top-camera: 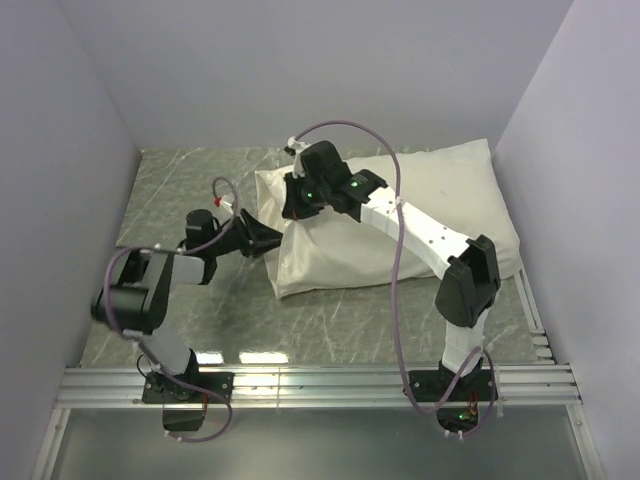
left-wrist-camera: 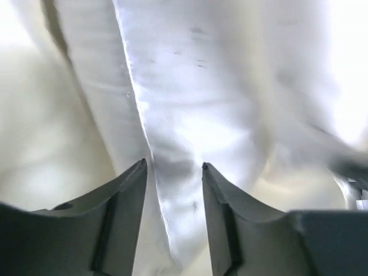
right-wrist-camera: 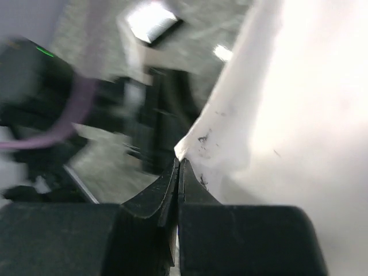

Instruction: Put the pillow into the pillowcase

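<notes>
One thin, cream, slightly shiny fabric pillowcase (top-camera: 440,200) lies across the middle and right of the grey-green marbled worktop (top-camera: 190,190), bulging along its whole length. One plump, bright white stuffed pillow (left-wrist-camera: 195,103) of matte cloth with a few tiny dark specks shows in the left wrist view. It runs as a raised fold down the middle, with cream cloth beside it on the left. From above the two fabrics cannot be told apart, so how much of the pillow sits inside the sack cannot be told.

Two black and white arms reach in, both meeting the bundle at its left end. The left tool (left-wrist-camera: 172,167) is at the left edge of the bundle. Its two fingers (left-wrist-camera: 135,184) are spread, and the white fold passes between them. The right tool (right-wrist-camera: 178,163) is over the far left part of the bundle with its two fingers pressed together. Their tips touch a pale corner of fabric marked with small dark scribbles. Whether any cloth is caught between them, and which cloth that corner belongs to, cannot be told.

Two purple cables (top-camera: 395,290) are in view, one looping along each arm. A band of silver metal rails (top-camera: 320,385) runs along the near edge, where the two arm bases are fixed
</notes>
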`<action>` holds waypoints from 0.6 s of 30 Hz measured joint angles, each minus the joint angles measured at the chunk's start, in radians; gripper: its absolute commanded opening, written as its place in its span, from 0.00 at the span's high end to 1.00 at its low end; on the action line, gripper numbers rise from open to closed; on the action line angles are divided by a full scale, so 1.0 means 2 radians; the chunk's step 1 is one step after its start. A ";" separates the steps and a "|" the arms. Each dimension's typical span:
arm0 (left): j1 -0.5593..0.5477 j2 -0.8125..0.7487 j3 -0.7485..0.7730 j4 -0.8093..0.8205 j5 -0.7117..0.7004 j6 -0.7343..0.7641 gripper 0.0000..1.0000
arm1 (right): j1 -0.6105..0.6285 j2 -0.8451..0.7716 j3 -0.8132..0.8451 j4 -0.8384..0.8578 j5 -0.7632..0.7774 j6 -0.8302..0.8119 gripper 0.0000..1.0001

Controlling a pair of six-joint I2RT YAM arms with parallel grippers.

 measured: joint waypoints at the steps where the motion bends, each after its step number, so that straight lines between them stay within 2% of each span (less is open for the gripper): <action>1: 0.010 -0.026 -0.005 -0.031 0.001 0.023 0.48 | -0.001 -0.010 -0.012 -0.002 0.006 -0.005 1.00; 5: 0.052 -0.153 -0.001 -0.173 -0.025 0.140 0.43 | -0.002 -0.054 -0.059 -0.001 0.028 -0.029 1.00; 9: 0.063 -0.198 0.012 -0.228 -0.053 0.196 0.39 | -0.006 -0.087 -0.085 0.000 0.032 -0.039 1.00; 13: 0.063 -0.164 0.011 -0.221 -0.065 0.194 0.43 | -0.012 -0.096 -0.078 0.002 0.027 -0.045 1.00; 18: 0.053 -0.025 0.027 -0.154 -0.074 0.159 0.44 | -0.013 -0.096 -0.066 0.002 0.012 -0.047 1.00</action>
